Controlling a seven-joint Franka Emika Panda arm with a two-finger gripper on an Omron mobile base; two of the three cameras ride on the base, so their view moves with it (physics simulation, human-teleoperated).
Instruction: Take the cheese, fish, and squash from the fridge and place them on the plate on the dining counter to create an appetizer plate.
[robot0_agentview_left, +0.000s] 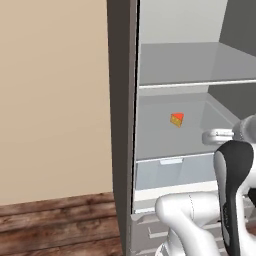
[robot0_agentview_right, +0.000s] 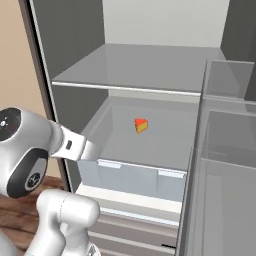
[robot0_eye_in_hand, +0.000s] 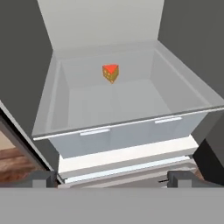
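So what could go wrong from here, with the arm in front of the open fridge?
1. The cheese sits about midway back on its shelf; a long reach could clip the shelf's front edge.
2. It is a small wedge, so the open jaws of the gripper may tip or push it.

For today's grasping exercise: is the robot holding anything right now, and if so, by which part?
Nothing is held. The gripper is open, its fingers set wide with nothing between them, short of the fridge. The cheese sits untouched on the shelf.

Flat even rendered light, soft shadows, sharp, no glare
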